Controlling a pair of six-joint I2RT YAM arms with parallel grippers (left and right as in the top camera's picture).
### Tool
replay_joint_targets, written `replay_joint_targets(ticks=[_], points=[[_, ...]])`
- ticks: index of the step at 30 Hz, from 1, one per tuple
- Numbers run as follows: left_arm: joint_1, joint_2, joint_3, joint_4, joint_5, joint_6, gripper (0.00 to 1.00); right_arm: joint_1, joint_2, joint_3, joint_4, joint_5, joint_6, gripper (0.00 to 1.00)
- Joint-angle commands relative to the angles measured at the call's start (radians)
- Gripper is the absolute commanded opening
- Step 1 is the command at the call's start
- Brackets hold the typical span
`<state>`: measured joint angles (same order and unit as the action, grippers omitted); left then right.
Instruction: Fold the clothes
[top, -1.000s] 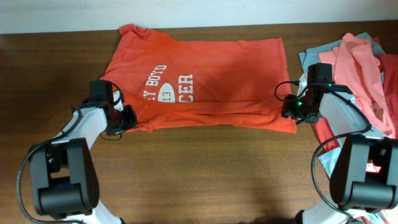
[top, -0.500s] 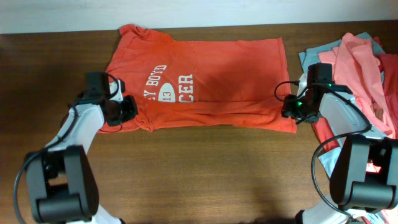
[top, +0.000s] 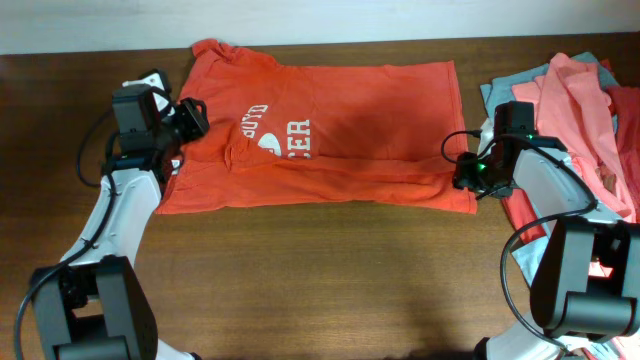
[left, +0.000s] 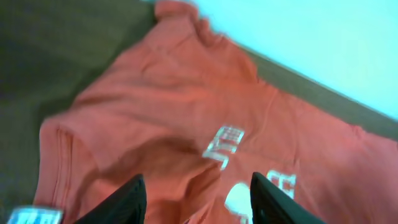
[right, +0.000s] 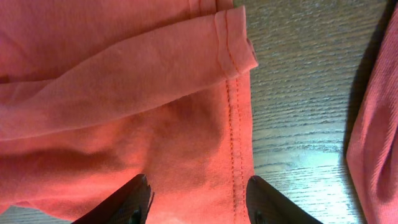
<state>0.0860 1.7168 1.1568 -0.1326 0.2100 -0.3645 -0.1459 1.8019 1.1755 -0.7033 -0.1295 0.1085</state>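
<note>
The orange-red T-shirt (top: 350, 130) with white lettering lies spread across the far middle of the table. My left gripper (top: 188, 120) is at its left edge, opening above the fabric (left: 193, 186) it has let go of, and a fold covers part of the lettering (top: 268, 135). My right gripper (top: 463, 176) rests on the shirt's near right corner, half open on the fabric by the stitched hem (right: 233, 137). Salmon-pink (top: 580, 110) and teal-grey (top: 510, 85) shirts lie heaped at the right.
The heap of other clothes (top: 590, 150) sits close behind the right arm and reaches the table's right edge. Bare brown wood (top: 320, 280) runs along the near side. A pale wall (top: 100, 20) borders the far edge.
My left gripper has moved from the shirt's near left corner up and away to its far left, dragging fabric along and folding it over the lettering. The right arm has not moved.
</note>
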Motion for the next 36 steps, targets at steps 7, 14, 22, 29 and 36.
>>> replay_joint_targets(ticks=[7,14,22,29,36], points=[[0.001,0.016,0.003,-0.378,-0.124,0.048,0.41,0.002,0.002,-0.001,-0.015,0.011,-0.005,0.56],[0.001,0.102,0.002,-0.382,-0.166,0.055,0.31,0.002,0.002,-0.001,0.07,0.071,-0.008,0.55],[0.002,0.188,0.002,-0.374,-0.186,0.056,0.31,0.001,0.042,-0.001,0.173,0.077,-0.007,0.47],[0.002,0.196,0.002,-0.377,-0.192,0.055,0.31,0.001,0.069,-0.001,0.237,0.077,-0.003,0.4],[0.002,0.196,0.002,-0.377,-0.192,0.055,0.31,0.001,0.091,-0.001,0.279,0.073,0.003,0.04]])
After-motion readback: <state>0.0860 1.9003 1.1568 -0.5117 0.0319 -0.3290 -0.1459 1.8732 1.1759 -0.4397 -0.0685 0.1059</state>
